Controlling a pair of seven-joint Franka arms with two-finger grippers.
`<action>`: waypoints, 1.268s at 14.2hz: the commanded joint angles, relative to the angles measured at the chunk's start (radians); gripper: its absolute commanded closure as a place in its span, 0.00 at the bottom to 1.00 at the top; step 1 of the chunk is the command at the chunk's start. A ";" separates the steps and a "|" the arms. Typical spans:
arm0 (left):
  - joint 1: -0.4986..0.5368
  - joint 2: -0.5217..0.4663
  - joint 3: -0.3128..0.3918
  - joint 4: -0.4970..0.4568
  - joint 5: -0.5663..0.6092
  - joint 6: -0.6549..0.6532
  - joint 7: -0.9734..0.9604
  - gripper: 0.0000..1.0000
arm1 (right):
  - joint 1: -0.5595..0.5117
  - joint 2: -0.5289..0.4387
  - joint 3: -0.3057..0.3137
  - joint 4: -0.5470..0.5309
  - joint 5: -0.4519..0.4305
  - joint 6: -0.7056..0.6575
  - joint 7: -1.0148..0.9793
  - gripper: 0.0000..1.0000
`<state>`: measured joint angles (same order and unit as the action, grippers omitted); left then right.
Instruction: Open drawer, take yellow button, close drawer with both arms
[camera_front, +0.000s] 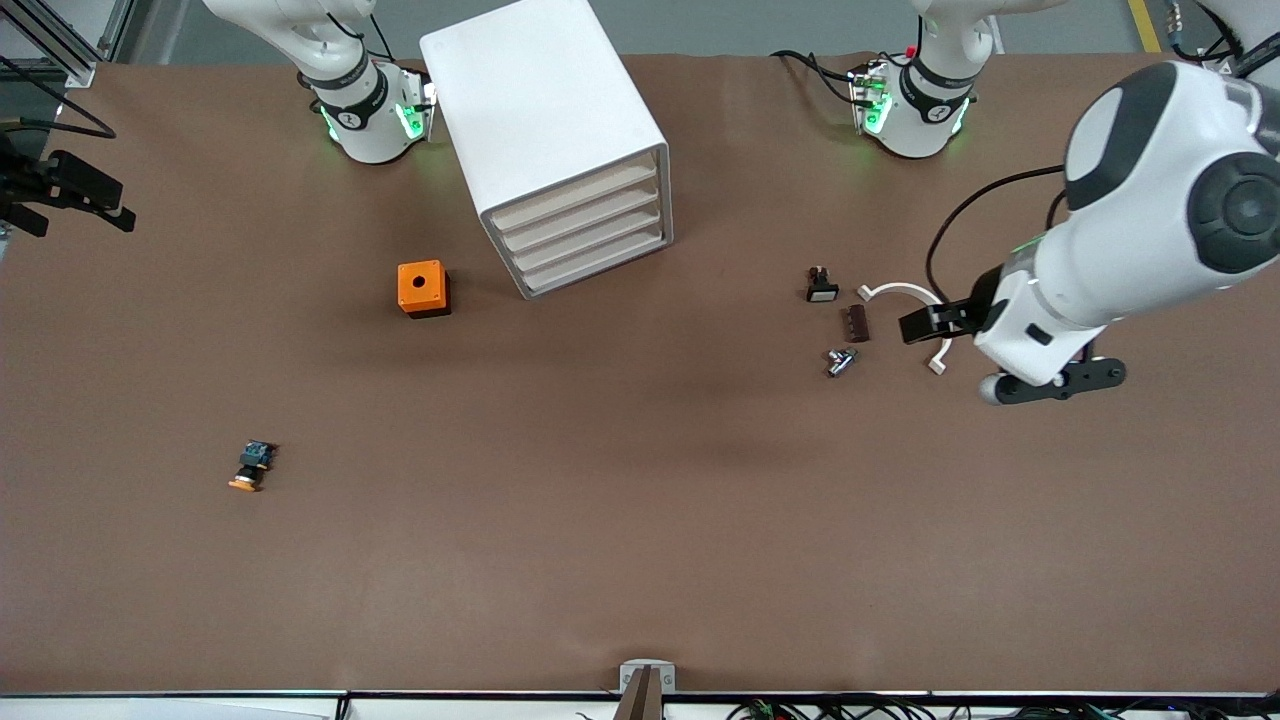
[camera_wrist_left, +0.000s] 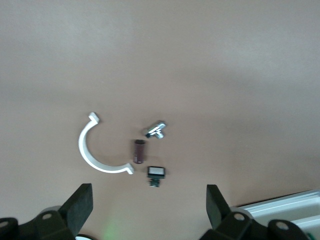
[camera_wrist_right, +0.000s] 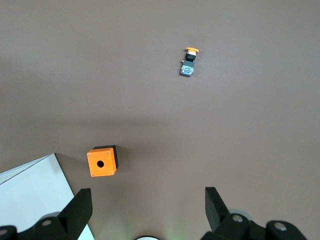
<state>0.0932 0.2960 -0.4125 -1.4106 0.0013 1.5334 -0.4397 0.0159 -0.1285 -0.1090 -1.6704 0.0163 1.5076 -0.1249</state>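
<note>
The cabinet (camera_front: 560, 140) is standing on the worktop (camera_front: 640, 560) with all four drawers shut, so the step in hand, as I judge it, is opening the drawer (camera_front: 575, 195) – the uppermost one. The button (camera_front: 251, 467) is not inside it; it is lying on the bare worktop, well apart from the cabinet, nearer to the front camera than it and toward the right arm's end of the table. The orange cube (camera_front: 423, 288) is sitting between the cabinet and the button, close to the cabinet.

The left gripper (camera_front: 1000, 350) is hanging over the worktop toward the left arm's end, away from the cabinet, beside a small group of parts (a white clip (camera_wrist_left: 97, 147), a dark cylinder (camera_wrist_left: 139, 151), a metal fitting (camera_wrist_left: 156, 130) and a black switch (camera_wrist_left: 156, 175)). Its fingers (camera_wrist_left: 80, 205) are spread wide and are holding nothing. The right gripper (camera_wrist_right: 147, 210) is looking down on the cube and a corner of the cabinet; its fingers are also wide and empty.

To do this step well, one arm should come to the beige front of the top drawer, not to the three lower ones – they are looking alike, so the height must be chosen with care. The pull should go straight along the drawer's own direction, because the cabinet is standing turned on the worktop. The cabinet may slide, I think, so the other arm could steady the white body from above.
</note>
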 joint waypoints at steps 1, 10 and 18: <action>-0.016 -0.087 0.042 -0.109 0.011 0.004 0.073 0.00 | 0.016 -0.040 -0.003 -0.028 -0.009 0.006 0.016 0.00; -0.152 -0.388 0.342 -0.500 0.002 0.232 0.266 0.00 | 0.019 -0.053 -0.006 -0.034 0.001 -0.004 0.119 0.00; -0.047 -0.437 0.363 -0.469 -0.050 0.260 0.401 0.00 | 0.018 -0.054 -0.008 -0.034 0.004 0.003 0.120 0.00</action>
<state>0.0382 -0.1153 -0.0485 -1.8941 -0.0368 1.7891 -0.0582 0.0307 -0.1516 -0.1139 -1.6749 0.0167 1.5004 -0.0220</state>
